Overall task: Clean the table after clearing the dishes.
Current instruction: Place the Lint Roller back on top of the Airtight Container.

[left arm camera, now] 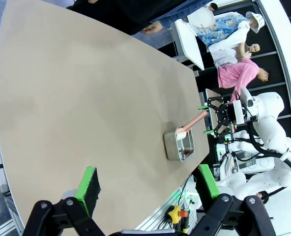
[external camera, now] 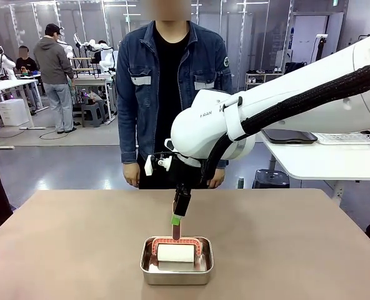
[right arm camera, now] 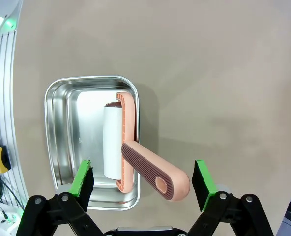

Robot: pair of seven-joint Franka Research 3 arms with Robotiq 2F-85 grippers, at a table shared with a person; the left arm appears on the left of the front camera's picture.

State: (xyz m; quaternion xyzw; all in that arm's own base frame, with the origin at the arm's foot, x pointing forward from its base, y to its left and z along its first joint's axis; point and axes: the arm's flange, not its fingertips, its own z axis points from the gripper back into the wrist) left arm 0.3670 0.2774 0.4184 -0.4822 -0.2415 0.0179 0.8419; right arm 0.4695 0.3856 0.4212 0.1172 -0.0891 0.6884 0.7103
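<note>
The taupe table (external camera: 79,250) holds a small steel pan (external camera: 175,278) near its front edge. Inside the pan lies a lint roller (external camera: 175,252) with a white roll and a salmon handle (external camera: 176,230) that slants up over the rim. My right gripper (external camera: 177,220) hangs just above that handle, open. In the right wrist view the handle (right arm camera: 153,169) rises between the spread green pads (right arm camera: 199,172), and neither pad touches it. My left gripper (left arm camera: 148,179) is open and holds nothing, high over the table's left end. The dishes are out of view.
A person (external camera: 169,81) in a denim jacket stands at the far edge, hands down. A white side table (external camera: 322,156) stands at the right. Bare tabletop (right arm camera: 209,73) surrounds the pan (right arm camera: 52,98).
</note>
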